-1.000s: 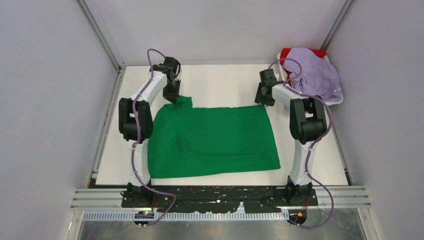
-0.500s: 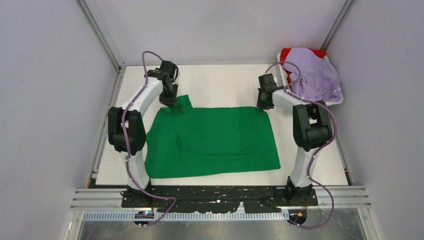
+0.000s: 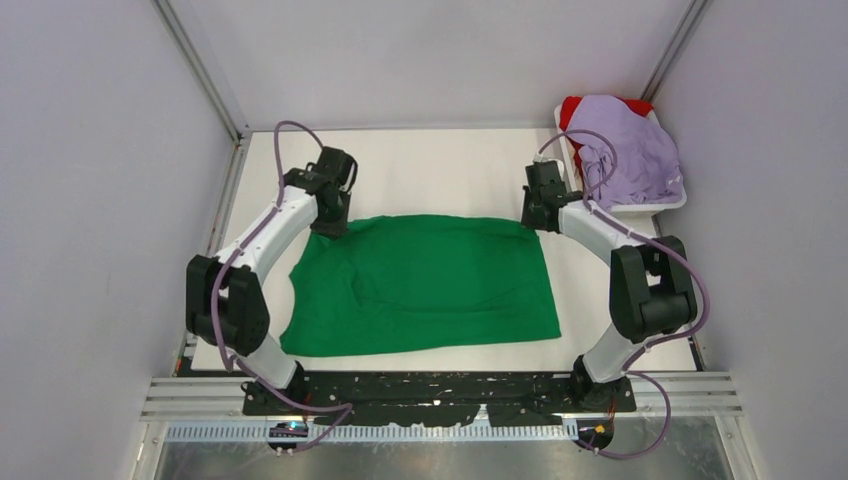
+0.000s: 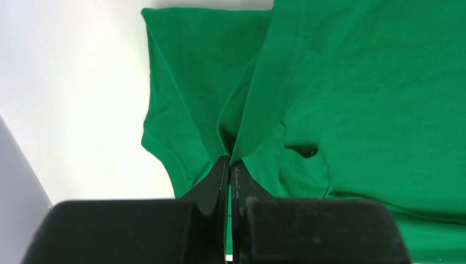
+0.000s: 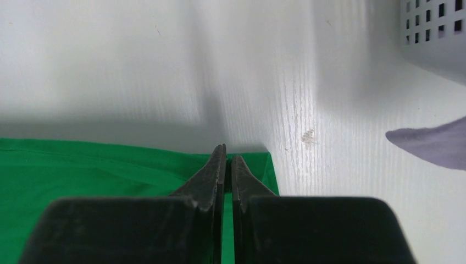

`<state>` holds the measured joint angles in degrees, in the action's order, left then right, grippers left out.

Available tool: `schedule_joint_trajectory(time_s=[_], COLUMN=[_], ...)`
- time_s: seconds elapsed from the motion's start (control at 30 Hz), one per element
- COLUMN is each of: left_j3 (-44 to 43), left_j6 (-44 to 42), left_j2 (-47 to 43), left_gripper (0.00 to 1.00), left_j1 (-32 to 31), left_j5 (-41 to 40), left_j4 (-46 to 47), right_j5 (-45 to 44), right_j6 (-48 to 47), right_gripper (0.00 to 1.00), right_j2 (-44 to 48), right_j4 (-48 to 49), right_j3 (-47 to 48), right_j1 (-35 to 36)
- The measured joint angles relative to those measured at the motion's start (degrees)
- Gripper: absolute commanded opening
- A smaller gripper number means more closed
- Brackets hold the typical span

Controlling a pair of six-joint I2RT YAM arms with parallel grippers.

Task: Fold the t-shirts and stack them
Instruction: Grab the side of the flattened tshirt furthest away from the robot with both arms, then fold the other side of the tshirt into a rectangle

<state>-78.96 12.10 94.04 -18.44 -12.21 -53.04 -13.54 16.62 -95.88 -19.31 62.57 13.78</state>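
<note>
A: Your left gripper (image 4: pixel 229 159) is clamped on a pleat of the green t-shirt (image 3: pixel 430 285) at its far left corner. The cloth rises into the tips as a ridge.

B: Your right gripper (image 5: pixel 226 149) is drawn closed at the far right corner, apparently with the hem pinched. Only a sliver of cloth sits there, so check that hold before you lift.

A: The shirt lies spread in the middle of the table (image 3: pixel 440 165), with its far edge stretched between your two claws. The lavender t-shirt (image 3: pixel 630 150) and the red t-shirt (image 3: pixel 575 106) are heaped in the white tray (image 3: pixel 655 206) at the far right, apart from the green one.

B: For the fold, I'd raise both corners together, level, and carry them toward the near hem. If one arm leads, the edge will likely skew.

A: Watch the left sleeve. It's bunched under the lifted pleat and could drag into a crease, so lift just enough for it to fall flat.

B: Lay the far edge onto the near one, then let go.
</note>
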Motion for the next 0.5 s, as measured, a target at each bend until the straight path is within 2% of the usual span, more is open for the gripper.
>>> schedule_joint_trajectory(time_s=[0.5], left_j3=[10.16], left_j6=[6.40], left_j2=[-13.44], left_gripper=[0.00], left_j1=[-6.25], left_j5=[-6.43], left_j4=[-2.82], right_j5=[-0.35], right_j6=[-0.04], right_gripper=[0.05], right_j2=[7.80], right_j4=[-1.73], right_j3=[-3.89], right_j1=[0.55])
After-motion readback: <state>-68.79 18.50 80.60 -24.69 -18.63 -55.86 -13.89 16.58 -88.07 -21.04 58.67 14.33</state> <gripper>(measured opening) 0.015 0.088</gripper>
